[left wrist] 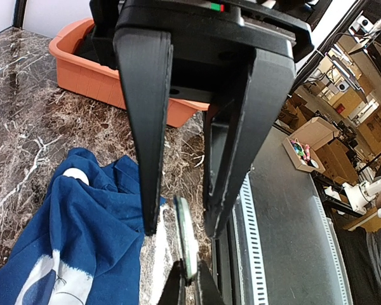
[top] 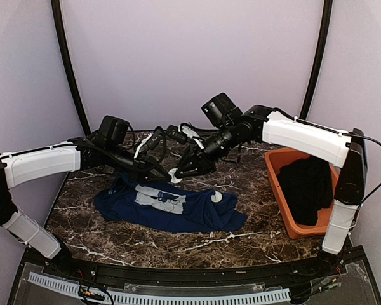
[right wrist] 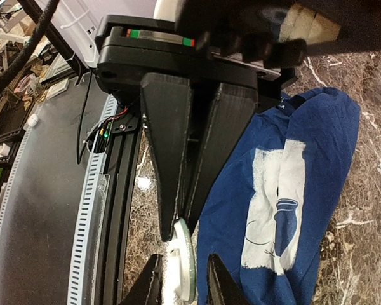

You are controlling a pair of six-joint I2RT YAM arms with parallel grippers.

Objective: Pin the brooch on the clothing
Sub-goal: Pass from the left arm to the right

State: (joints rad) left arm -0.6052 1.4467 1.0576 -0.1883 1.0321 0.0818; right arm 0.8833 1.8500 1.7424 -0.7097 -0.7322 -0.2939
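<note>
The navy T-shirt (top: pixel 171 206) lies spread on the marble table, with its light print (top: pixel 160 198) facing up. Both grippers meet just above its far edge. My left gripper is shut on the rim of the small round brooch (top: pixel 175 176). In the right wrist view the brooch (right wrist: pixel 185 264) stands edge-on at my right gripper (right wrist: pixel 179 223), beside the shirt (right wrist: pixel 273 178). My right gripper is part open. In the left wrist view the right jaws stand either side of the brooch (left wrist: pixel 186 244), apart from it, above the shirt (left wrist: pixel 82 235).
An orange bin (top: pixel 276 184) holding a black garment (top: pixel 307 184) stands at the right; its wall shows in the left wrist view (left wrist: pixel 82 73). A small white round thing (top: pixel 217 197) lies on the shirt's right part. The table's front rail (top: pixel 178 276) runs along the near edge.
</note>
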